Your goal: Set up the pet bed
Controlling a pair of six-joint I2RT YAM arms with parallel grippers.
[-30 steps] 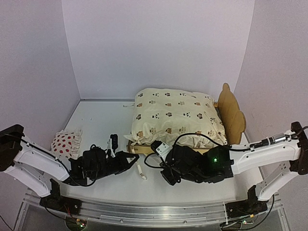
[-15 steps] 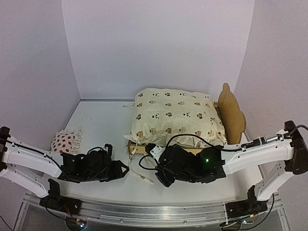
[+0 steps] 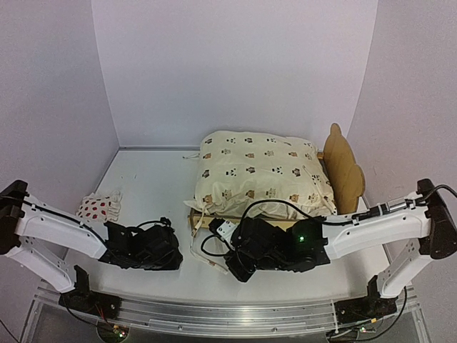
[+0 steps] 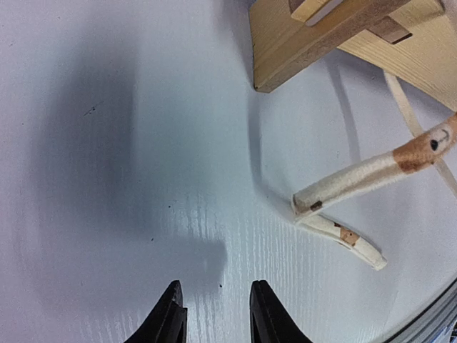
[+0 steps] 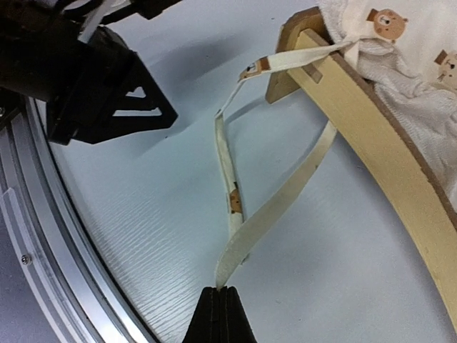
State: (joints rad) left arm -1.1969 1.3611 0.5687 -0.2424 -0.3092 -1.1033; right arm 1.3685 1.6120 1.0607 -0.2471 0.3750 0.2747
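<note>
The pet bed sits toward the back right of the surface. Its long axis runs left to right in the overhead view, with the bear-ear headboard at the right end and the foot end at the left. The bear-print cushion lies on top of it and covers most of the frame. Both claws are low at the bed's near foot corner. The right claw is just in front of that corner, fully closed, and appears to be pinching the free end of a plain tie. This tie runs in a loose curve back up toward the bed's front rail. A second, printed tie hangs from the cushion at the same corner and trails over the surface beside the plain one. The left claw is to the left of the corner, partly open and holding nothing; in its wrist view the corner leg lies ahead and to the right, with the loose tie ends nearer the claw. The right arm looks better placed for whatever tying comes next, since it has a tie in hand. The cushion hides most of the bed's base but not the front rail, the printed tie can be seen running over the rail beside the cushion, and in the overhead view the arm bodies cover both claws' tips. A red-spotted pillow lies well left of the bed.
</note>
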